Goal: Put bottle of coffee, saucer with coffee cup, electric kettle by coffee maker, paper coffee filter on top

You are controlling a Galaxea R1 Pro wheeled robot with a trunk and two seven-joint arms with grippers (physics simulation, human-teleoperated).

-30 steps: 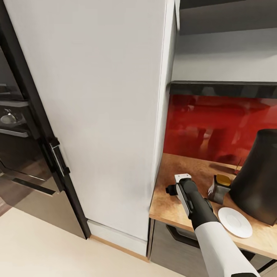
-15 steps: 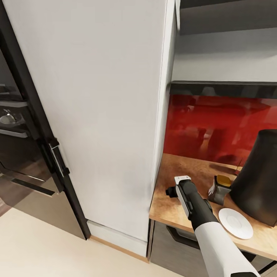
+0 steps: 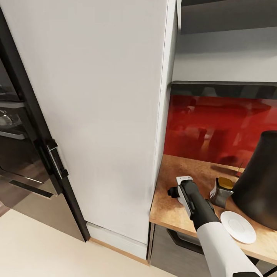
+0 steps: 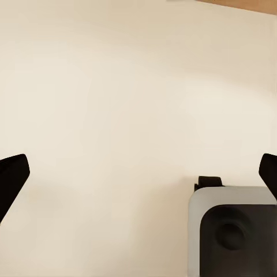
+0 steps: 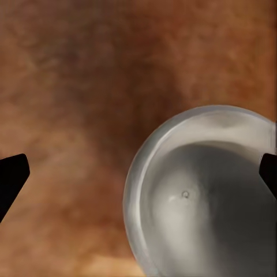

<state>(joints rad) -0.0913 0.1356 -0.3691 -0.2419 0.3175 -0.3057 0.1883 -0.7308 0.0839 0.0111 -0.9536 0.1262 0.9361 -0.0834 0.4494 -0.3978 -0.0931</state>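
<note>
right hand [image 5: 138, 173]: wide open, holding nothing, over the light-wood counter [image 3: 175, 207] | left hand [image 4: 138, 173]: wide open, holding nothing, above pale floor | flat round white saucer [image 3: 238, 227]: near counter edge, just beside the tall black coffee maker [image 3: 257, 181] | small dark brown jar with golden cap [image 3: 222, 189]: left of the maker

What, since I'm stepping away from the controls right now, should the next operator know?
Left gripper: open, empty, over the floor.
Right gripper: open, empty, above the countertop, beside a round white dish; cup or saucer, I cannot tell.
On the countertop: coffee maker, bottle beside it, bare saucer in front.
Done: bottle and saucer placed.
Left: cup onto saucer, filter on the coffee maker, kettle beside it.
</note>
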